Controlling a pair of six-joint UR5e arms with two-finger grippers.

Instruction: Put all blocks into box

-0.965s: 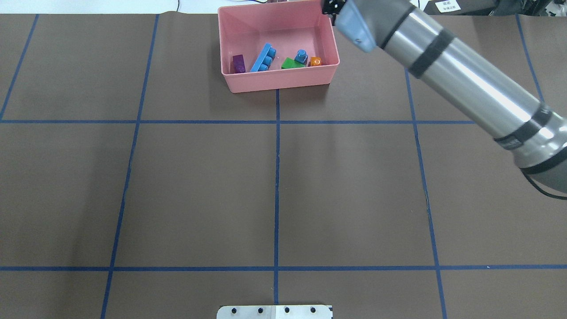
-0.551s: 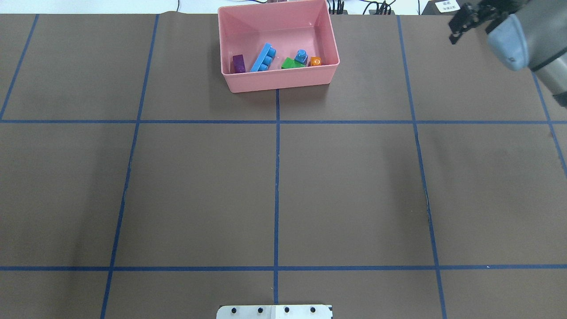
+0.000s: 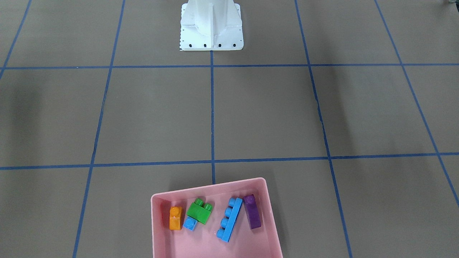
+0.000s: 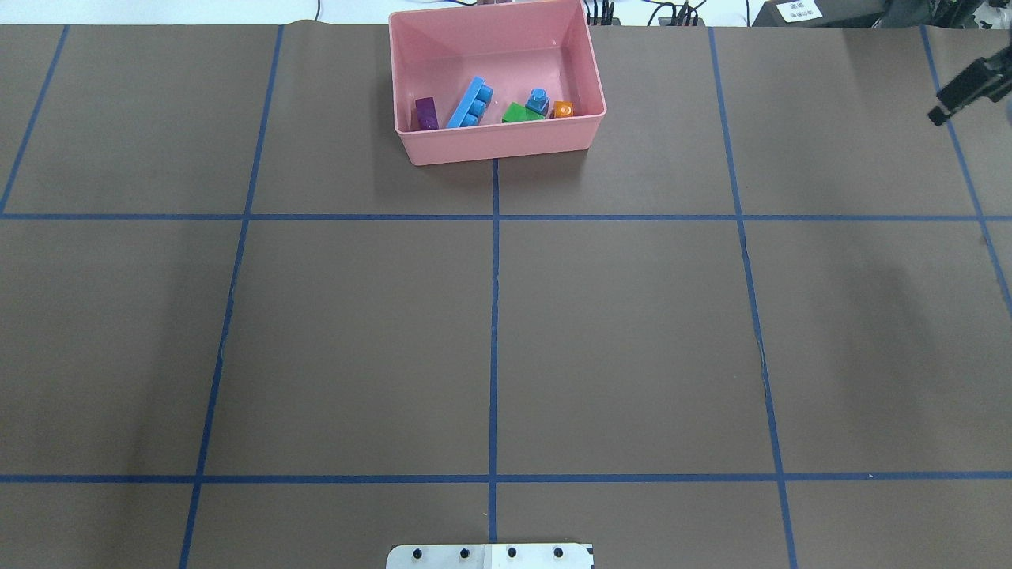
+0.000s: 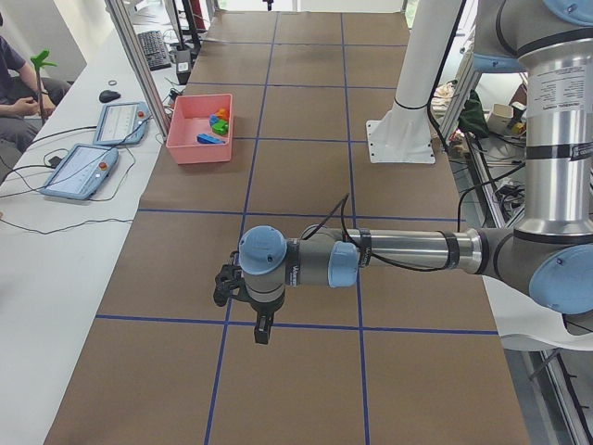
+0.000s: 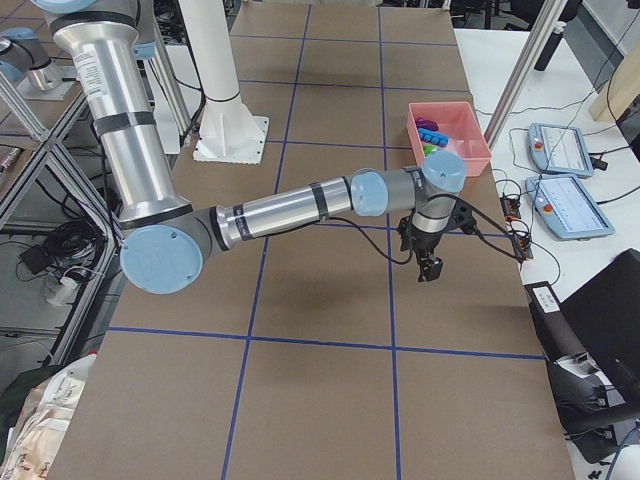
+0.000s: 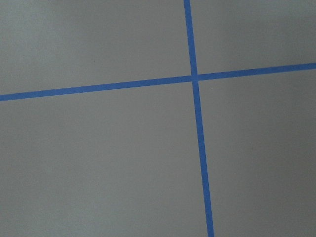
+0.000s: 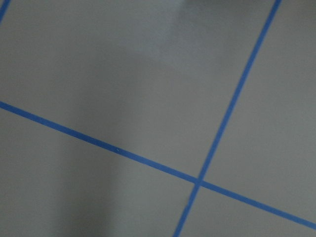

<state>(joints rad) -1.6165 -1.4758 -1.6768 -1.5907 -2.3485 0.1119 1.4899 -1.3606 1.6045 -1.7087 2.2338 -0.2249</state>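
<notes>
The pink box [image 4: 498, 148] stands at the far middle of the table. Inside it lie the purple block [image 4: 427, 113], the long blue block [image 4: 469, 103], the green block [image 4: 520, 115], the small blue block [image 4: 538, 100] partly resting on the green one, and the orange block [image 4: 563, 109]. The front-facing view shows the box [image 3: 273, 222] with the same blocks, among them the orange block [image 3: 175, 217] and the purple block [image 3: 252, 211]. Only a dark tip of my right gripper [image 4: 961, 95] shows at the overhead view's right edge, far from the box; I cannot tell its state. My left gripper [image 5: 262, 329] hangs over bare table, state unclear.
The white robot base [image 3: 211, 32] stands at the near middle of the table. Blue tape lines [image 4: 494, 316] divide the brown mat. Beside the table, a white bench carries two tablets [image 5: 120, 120], and a seated person [image 5: 18, 79] is at its far end.
My right arm has swung away from above the box's right corner to the right and nearly left the overhead view. The blocks in the box have not moved.
</notes>
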